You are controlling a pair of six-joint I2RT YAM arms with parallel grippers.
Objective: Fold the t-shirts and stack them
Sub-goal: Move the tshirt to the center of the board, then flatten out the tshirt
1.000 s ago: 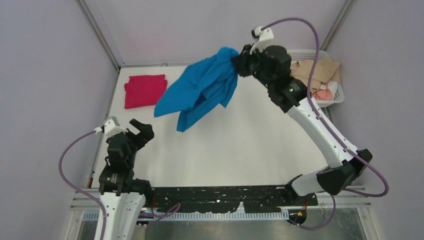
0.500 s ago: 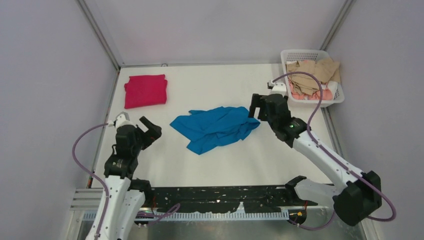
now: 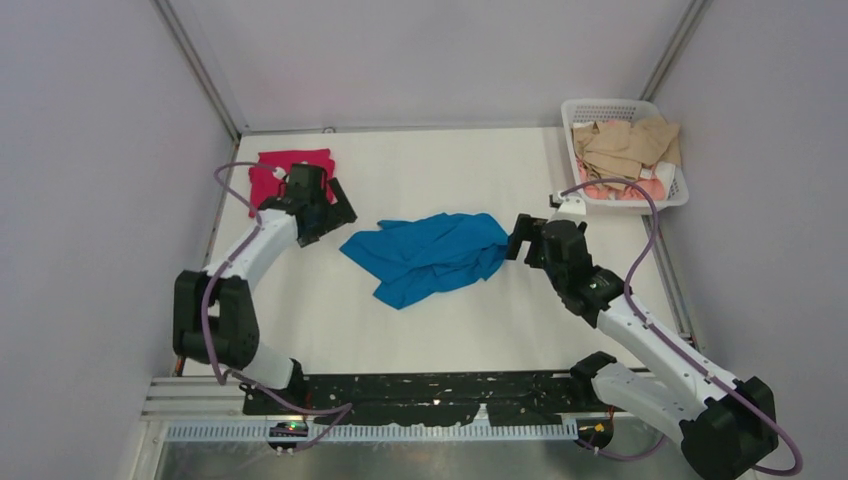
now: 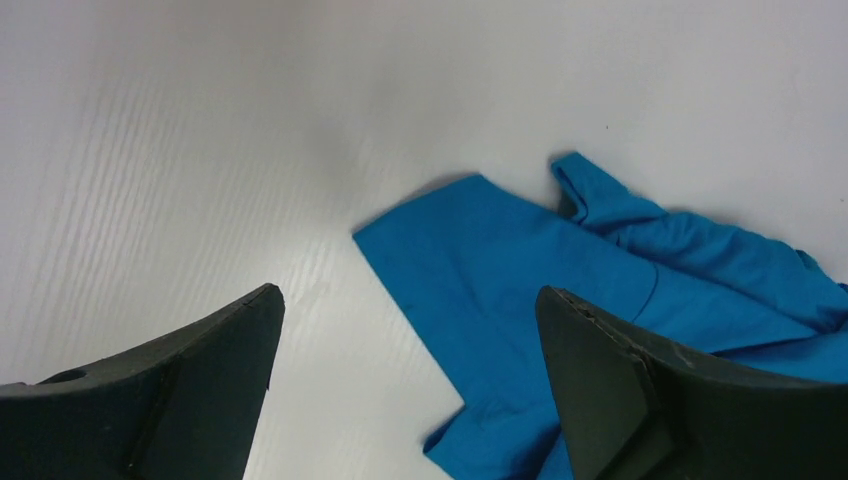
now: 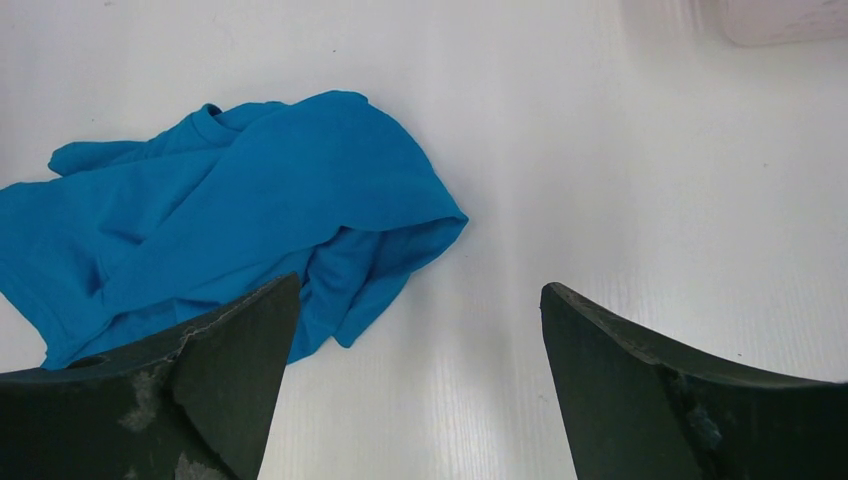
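The crumpled blue t-shirt (image 3: 430,255) lies in the middle of the table (image 3: 450,330), its long axis running left to right between the arms. The left gripper (image 3: 335,218), jaws wide and empty, hovers beside its left corner on an outstretched arm. The right gripper (image 3: 516,243), equally open and empty, sits just off its right end, about as near. The folded red t-shirt (image 3: 285,165) lies at the far left.

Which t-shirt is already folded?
The magenta-red t-shirt at the far left: it lies as a flat, neat rectangle. The blue t-shirt in the middle is a crumpled, uneven heap, not yet folded.
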